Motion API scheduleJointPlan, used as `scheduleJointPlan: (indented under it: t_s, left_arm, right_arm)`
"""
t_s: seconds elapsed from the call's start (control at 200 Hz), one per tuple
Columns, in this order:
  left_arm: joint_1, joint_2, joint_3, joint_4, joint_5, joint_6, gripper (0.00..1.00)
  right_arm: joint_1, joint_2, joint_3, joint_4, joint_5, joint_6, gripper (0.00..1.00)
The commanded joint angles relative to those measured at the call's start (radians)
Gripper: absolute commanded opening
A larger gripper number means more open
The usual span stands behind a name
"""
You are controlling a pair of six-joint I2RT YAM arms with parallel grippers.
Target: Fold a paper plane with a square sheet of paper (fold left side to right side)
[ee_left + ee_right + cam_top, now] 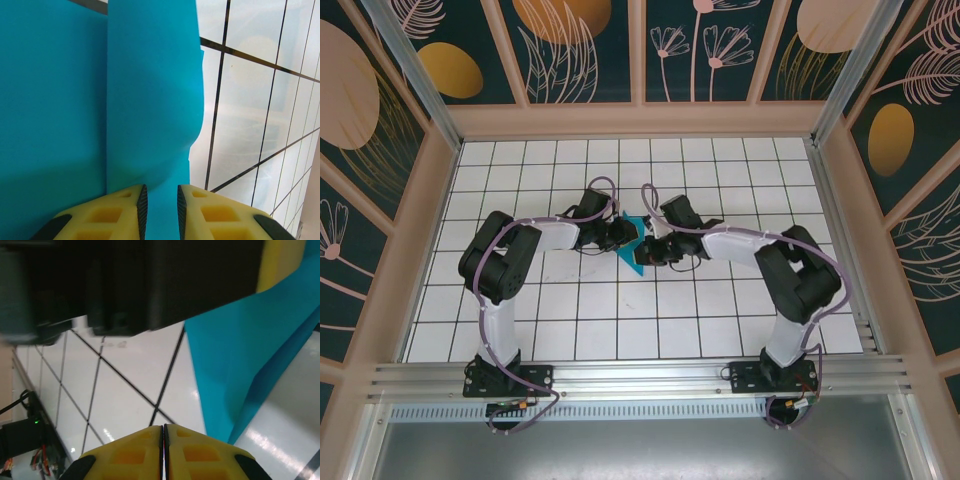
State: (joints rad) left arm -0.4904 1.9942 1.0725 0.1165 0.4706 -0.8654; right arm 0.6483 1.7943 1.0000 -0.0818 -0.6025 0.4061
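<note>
The teal paper lies at the middle of the overhead frame, on the white tiled desk. It is folded to a narrow shape with a point toward the bottom of the picture. The two end effectors meet at it, one from each side.

The left end effector reaches the paper's left edge. In its wrist view the paper fills the left and middle of the frame. One layer lies over another there, with a straight edge running top to bottom. The yellow fingers at the bottom stand a narrow gap apart, and teal shows in that gap.

The right end effector sits at the paper's right edge. In its own view the yellow fingers are pressed together with nothing visible between them. The paper is at the right of that frame, a crease running down it, its lower tip just beside the right finger. The dark body of the other arm crosses the top.
</note>
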Motion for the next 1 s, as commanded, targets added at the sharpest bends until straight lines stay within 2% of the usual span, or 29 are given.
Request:
scheduleJointPlan:
  t_s: [0.0,0.265,0.41,0.651,0.996]
  left_arm:
    - [-0.002,0.048,-0.030,-0.081,-0.086,0.021,0.26]
    - [-0.002,0.036,-0.017,-0.092,-0.087,0.026,0.27]
    - [-0.001,0.034,0.023,-0.123,-0.102,0.047,0.32]
    - [0.016,0.055,0.103,-0.167,-0.151,0.083,0.36]
    - [0.074,0.093,0.210,-0.189,-0.161,0.119,0.38]
  right_arm:
    - [0.015,0.067,0.037,0.011,0.030,-0.007,0.12]
    - [0.024,0.116,0.020,-0.065,0.111,-0.026,0.11]
    - [0.033,0.126,-0.014,-0.103,0.145,-0.033,0.10]
    - [0.032,0.114,-0.107,-0.087,0.146,-0.020,0.07]
    - [0.033,0.110,-0.135,-0.072,0.127,-0.015,0.04]
